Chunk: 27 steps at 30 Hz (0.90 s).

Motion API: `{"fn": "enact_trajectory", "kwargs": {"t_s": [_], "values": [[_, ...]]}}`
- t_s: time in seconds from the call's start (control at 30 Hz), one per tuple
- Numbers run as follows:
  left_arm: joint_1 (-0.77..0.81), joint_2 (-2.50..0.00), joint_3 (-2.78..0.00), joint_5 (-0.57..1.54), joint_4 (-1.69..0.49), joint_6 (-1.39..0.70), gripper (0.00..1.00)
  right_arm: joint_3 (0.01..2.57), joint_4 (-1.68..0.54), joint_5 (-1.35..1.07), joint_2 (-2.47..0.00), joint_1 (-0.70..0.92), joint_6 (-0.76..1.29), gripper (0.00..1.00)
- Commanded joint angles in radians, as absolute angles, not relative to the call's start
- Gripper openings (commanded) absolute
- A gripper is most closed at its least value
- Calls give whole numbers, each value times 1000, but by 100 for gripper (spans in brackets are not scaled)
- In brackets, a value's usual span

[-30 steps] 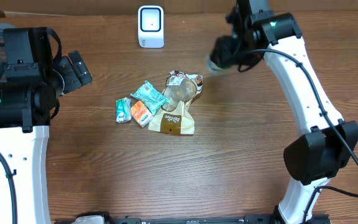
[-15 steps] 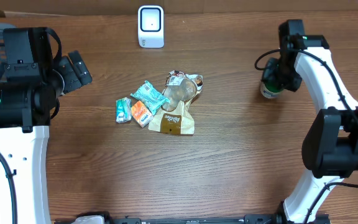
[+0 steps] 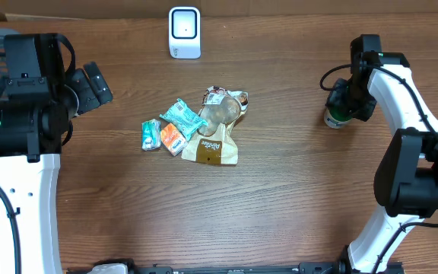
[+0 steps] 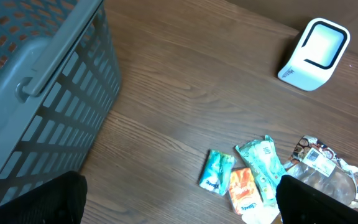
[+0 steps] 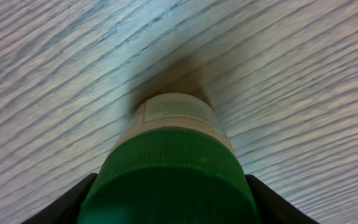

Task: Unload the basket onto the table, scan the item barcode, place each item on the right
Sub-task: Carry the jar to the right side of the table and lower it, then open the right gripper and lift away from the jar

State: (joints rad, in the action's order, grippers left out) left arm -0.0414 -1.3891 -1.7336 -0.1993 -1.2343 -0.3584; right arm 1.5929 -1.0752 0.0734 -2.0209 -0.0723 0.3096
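The wooden table [image 3: 280, 205] is flanked by the two arms, the left at 9 o'clock and the right at 3 o'clock, and a grey basket [image 4: 42, 81] is seen off the 10 o'clock corner. A heap of packets [image 3: 196, 131] is gathered at the middle of the table, and the white scanner [image 3: 184, 32] is stood at 12 o'clock. The left gripper [image 3: 99, 85] is held idle, its jaws spread wide with nothing between them. The item in hand, a bottle [image 3: 334, 117], is stood upright on the wood at about 2 o'clock, well apart from the scanner. The right gripper [image 3: 345, 101] is set over it from above, its jaws partly closed about the green cap [image 5: 166, 180], with a finger pressed to each side as far as the wrist view shows. A pale label [image 5: 179, 109] is seen on the shoulder below the cap; no barcode can be made out on it. The step is judged to be the handling of this bottle for the scan. It is best done if the cap is clamped squarely, the bottle is lifted straight before being carried toward 11 o'clock, and the barcode side is turned to the scanner's face and held steady near it. A tilt under a loose hold on the ribbed cap is the risk to be guarded against.
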Motion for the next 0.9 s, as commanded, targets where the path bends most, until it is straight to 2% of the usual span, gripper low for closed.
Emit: {"fn": "enact_trajectory", "kwargs": {"t_s": [0.0, 0.37, 0.57, 0.87], "values": [[-46, -1375, -1742, -210, -1230, -336, 100, 1646, -1104, -40, -2011, -74, 314, 66], [-46, -1375, -1742, -210, -1231, -336, 100, 1927, -1326, -70, -2009, -65, 307, 67], [-46, -1375, -1742, -210, -1230, -336, 100, 1887, -1322, -4, -2010, -65, 307, 66], [-46, -1375, -1742, -210, -1231, -336, 100, 1645, -1179, 116, -2011, -66, 295, 66]]}}
